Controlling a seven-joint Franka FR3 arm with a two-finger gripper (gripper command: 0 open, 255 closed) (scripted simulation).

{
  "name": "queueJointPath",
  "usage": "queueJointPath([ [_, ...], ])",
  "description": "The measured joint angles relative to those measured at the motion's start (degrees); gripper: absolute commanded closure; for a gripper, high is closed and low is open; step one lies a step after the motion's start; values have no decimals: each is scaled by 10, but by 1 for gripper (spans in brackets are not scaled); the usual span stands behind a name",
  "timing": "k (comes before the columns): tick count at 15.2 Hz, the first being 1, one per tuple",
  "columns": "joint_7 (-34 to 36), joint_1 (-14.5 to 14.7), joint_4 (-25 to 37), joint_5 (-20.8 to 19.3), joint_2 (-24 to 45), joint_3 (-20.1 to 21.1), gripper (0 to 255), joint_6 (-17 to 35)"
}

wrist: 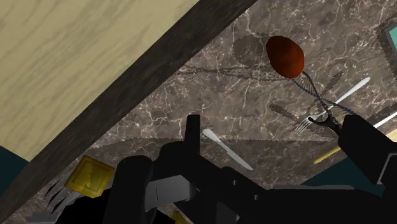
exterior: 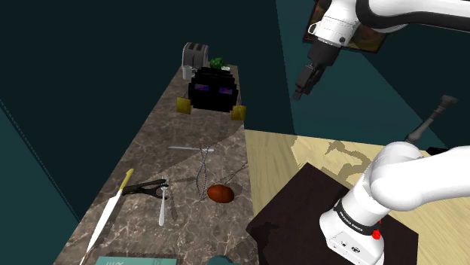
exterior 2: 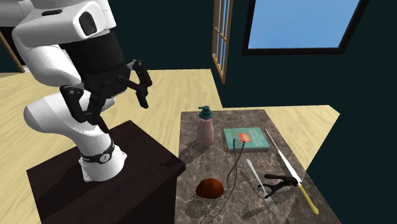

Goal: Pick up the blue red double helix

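Marble, dark and veined, makes up the counter (exterior: 147,154) in the shoulder view. The double helix (exterior: 203,170) is a thin wiry strand near the counter's middle, its colours too fine to read. Its lower end is just beside a reddish-brown lump (exterior: 221,193), and a fork (exterior: 162,208) and a yellow-handled knife (exterior: 111,209) lie further towards that view's left. The gripper (exterior: 300,92) hangs high in the air, well apart from the helix and off towards the view's upper right. That looks like a waiting posture, kept clear of the clutter before any descent.

In the second exterior view the gripper (exterior 2: 119,109) is above the dark stand (exterior 2: 146,167) with its fingers spread and nothing between them. The helix (exterior 2: 233,167) curves from the edge of a teal book (exterior 2: 248,139) down towards the lump (exterior 2: 210,188). I cannot tell whether it lies flat or stands up.

In the wrist view the helix (wrist: 318,95) is far ahead of the fingers, between the lump (wrist: 285,56) and the fork (wrist: 310,123). The camera looks across at it rather than straight down. The hand will probably have to travel over the counter edge and line up above the helix.
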Motion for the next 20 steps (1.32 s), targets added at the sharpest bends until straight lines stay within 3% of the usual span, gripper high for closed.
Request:
queueJointPath([
  [3,9,5,-6,3,8,14,0,20],
  [12,88,32,-18,9,101,130,0,169],
  [20,185,25,22,-47,233,241,0,286],
])
